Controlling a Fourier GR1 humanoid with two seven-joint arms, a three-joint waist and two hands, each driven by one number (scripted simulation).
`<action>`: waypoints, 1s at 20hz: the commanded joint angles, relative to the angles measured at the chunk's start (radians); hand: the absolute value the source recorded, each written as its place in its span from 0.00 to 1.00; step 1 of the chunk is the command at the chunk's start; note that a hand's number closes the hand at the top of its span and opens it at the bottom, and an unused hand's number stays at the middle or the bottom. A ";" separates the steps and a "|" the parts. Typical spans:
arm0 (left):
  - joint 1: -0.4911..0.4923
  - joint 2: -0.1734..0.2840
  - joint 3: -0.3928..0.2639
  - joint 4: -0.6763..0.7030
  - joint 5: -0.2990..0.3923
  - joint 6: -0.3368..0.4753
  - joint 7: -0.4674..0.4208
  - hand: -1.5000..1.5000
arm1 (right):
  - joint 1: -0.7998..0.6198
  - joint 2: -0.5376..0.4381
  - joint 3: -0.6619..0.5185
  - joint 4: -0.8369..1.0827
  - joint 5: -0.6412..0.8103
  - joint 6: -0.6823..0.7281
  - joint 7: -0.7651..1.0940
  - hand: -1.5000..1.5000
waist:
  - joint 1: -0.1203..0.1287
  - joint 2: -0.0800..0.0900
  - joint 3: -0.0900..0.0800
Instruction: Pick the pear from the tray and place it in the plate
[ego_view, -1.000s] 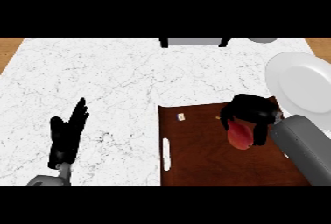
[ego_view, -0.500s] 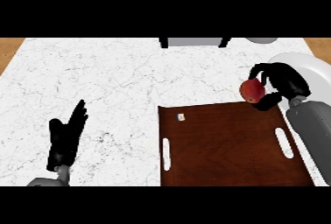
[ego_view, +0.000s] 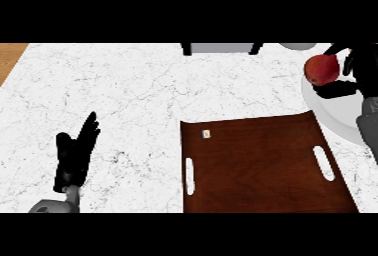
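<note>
R hand (ego_view: 353, 70) at the view's right edge, fingers curled round pear (ego_view: 322, 69), over the plate (ego_view: 328, 111) rim. Tray (ego_view: 258, 165) sits well below the fingers. L hand (ego_view: 75, 155) rests open, fingers straight.

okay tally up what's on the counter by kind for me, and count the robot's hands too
Pear: 1, red, held in the right hand
Tray: 1, brown wood
Plate: 1, white
Hands: 2, left hand resting open, right hand over the plate
Other things: 2, grey, at the far edge
Total: 7
</note>
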 joint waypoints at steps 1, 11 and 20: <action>-0.061 -0.027 0.004 0.025 -0.020 0.015 0.019 0.50 | 0.026 -0.033 -0.065 -0.098 0.005 0.014 0.131 1.00 | 0.006 0.003 0.001; 0.010 -0.049 -0.002 -0.025 -0.049 -0.028 0.002 0.50 | -0.053 -0.086 -0.203 0.274 0.011 -0.024 -0.055 1.00 | 0.029 0.009 0.002; 0.045 -0.041 0.020 -0.037 -0.048 -0.054 -0.017 0.50 | -0.107 -0.130 -0.247 0.634 0.021 -0.020 -0.235 1.00 | 0.041 0.013 0.002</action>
